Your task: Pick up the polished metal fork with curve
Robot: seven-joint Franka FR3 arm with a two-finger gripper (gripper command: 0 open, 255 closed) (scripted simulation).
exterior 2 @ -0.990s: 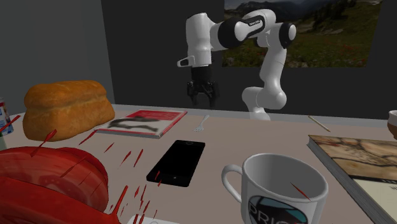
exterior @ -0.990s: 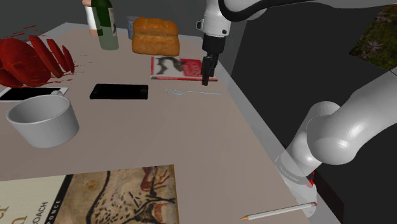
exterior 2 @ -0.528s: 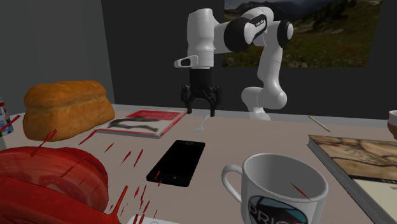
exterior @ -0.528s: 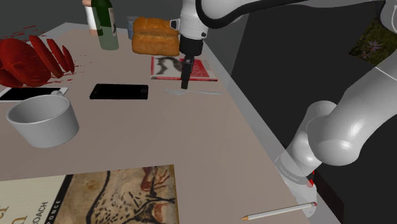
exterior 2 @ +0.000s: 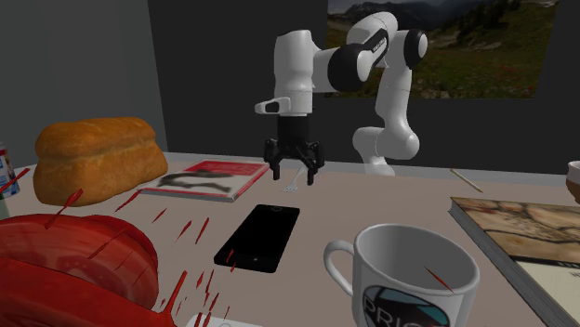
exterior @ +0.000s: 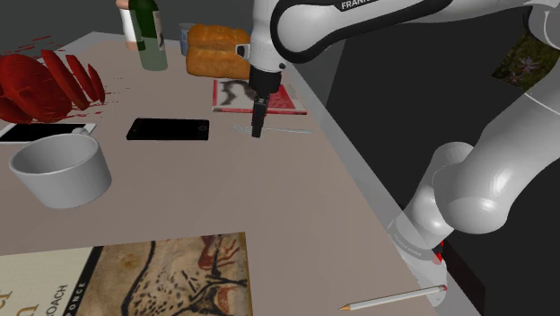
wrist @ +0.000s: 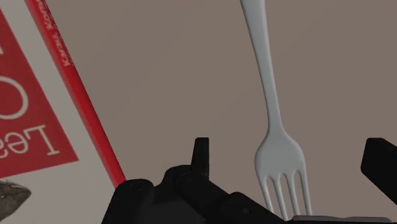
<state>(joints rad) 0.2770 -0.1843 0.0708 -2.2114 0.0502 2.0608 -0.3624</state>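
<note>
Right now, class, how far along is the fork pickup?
Approach looks done: the open gripper straddles the white fork at its tine end, beside the red book. In hand: nothing; the fork lies flat on the table. Left: close on it and lift.

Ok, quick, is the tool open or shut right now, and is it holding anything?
Tool: open, holding nothing; the fork lies between its fingers, not gripped.

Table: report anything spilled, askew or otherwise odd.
Red splinters lie scattered around the sliced red lump, and one seems to be in the mug. The fork lies flat between the end effector's open fingers; nothing else stands out.
</note>
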